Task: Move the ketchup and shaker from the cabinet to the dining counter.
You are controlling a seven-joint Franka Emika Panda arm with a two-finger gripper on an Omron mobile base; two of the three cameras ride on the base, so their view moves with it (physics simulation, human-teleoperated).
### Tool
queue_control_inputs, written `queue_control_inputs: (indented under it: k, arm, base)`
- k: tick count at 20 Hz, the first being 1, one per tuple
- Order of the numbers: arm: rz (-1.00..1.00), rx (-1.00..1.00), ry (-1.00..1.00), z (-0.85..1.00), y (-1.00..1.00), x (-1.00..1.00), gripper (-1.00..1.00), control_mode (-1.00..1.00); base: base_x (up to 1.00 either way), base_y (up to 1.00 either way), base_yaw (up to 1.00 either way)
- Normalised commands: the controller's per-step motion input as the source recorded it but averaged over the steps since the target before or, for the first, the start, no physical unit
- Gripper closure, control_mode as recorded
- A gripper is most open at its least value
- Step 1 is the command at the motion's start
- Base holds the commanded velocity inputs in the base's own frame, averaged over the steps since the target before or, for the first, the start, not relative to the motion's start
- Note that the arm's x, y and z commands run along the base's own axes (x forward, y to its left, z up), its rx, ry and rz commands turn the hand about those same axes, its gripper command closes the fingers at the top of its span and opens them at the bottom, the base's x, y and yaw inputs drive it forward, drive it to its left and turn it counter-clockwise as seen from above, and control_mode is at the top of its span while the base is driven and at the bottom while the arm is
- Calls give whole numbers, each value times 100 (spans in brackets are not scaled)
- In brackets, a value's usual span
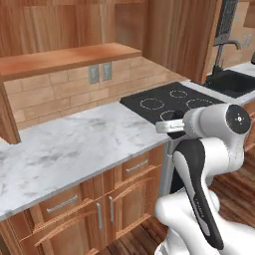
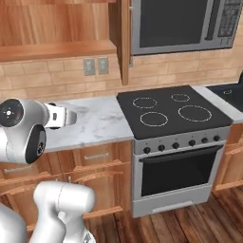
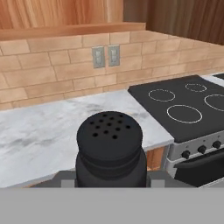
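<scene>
The black shaker (image 3: 110, 148), its round top pierced with holes, fills the lower middle of the hand view. My gripper (image 3: 111, 178) is shut on the shaker, with a grey fingertip (image 3: 65, 178) showing on either side of its body. It hangs in the air in front of the small marble counter (image 3: 39, 131). The reddish-brown cabinet (image 1: 69, 57) stands open above that counter, and the part of its wooden shelf (image 2: 57, 50) that shows is bare. The ketchup and the dining counter are out of view.
A black cooktop (image 2: 171, 111) with an oven below sits to the right of the marble counter, under a microwave (image 2: 180, 23). Two wall outlets (image 3: 106, 56) are set in the brick backsplash. A sink with a faucet (image 1: 229, 74) lies far right. Drawers (image 1: 64, 204) run under the counter.
</scene>
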Motion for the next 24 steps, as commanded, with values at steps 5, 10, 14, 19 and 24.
queue_control_inputs:
  k: [5,10,14,19,24]
  arm:
    - [0,0,0,0,0,0,100,100]
    - [0,0,0,0,0,0,100,100]
    - [0,0,0,0,0,0,100,100]
    - [0,0,0,0,0,0,100,100]
    - [0,0,0,0,0,0,100,100]
  base:
    - [-45,37,-49]
    - [-49,25,-49]
    - [-57,24,-45]
    - [-47,26,-61]
    - [-53,27,-59]
